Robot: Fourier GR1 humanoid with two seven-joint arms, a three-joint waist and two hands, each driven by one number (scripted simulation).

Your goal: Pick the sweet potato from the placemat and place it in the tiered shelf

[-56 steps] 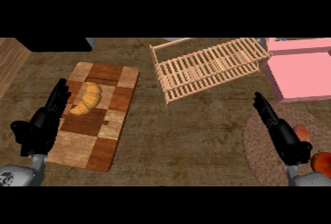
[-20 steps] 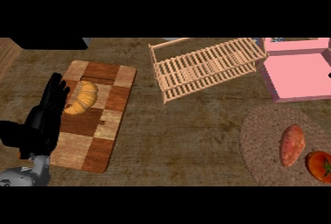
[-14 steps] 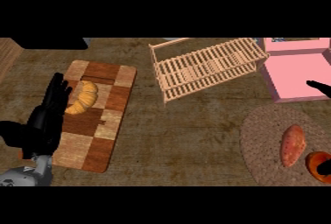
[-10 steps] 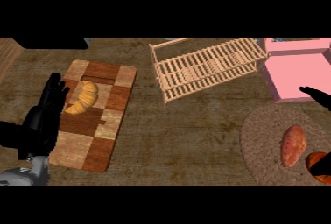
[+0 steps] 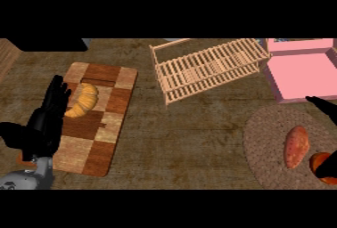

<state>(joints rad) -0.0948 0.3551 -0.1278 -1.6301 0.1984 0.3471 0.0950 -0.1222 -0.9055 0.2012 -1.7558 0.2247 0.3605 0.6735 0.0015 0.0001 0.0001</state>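
Since half a second ago the right hand has slid a little lower along the right edge of the view, from beside the pink box to the upper rim of the placemat. Only two dark parts of it show, pointing inward, and I cannot tell whether that hand is spread or closed. The left hand has shifted slightly too. The sweet potato lies on the right half of the round woven placemat, lengthwise up and down in the view, below the upper dark part and clear of it. A smaller red-orange thing lies just beside its lower right end, partly cut off by the edge. The tiered shelf, a pale slatted wooden rack, stands tilted at the top middle of the desk, well apart from the placemat and just left of the pink box. Over on the left, the left hand rests along the left edge of a checkered wooden cutting board. Its fingers are straight and pressed together, pointing up the view and holding nothing. A croissant lies on the board just beside those fingertips. The grey forearm comes in from the lower left corner.
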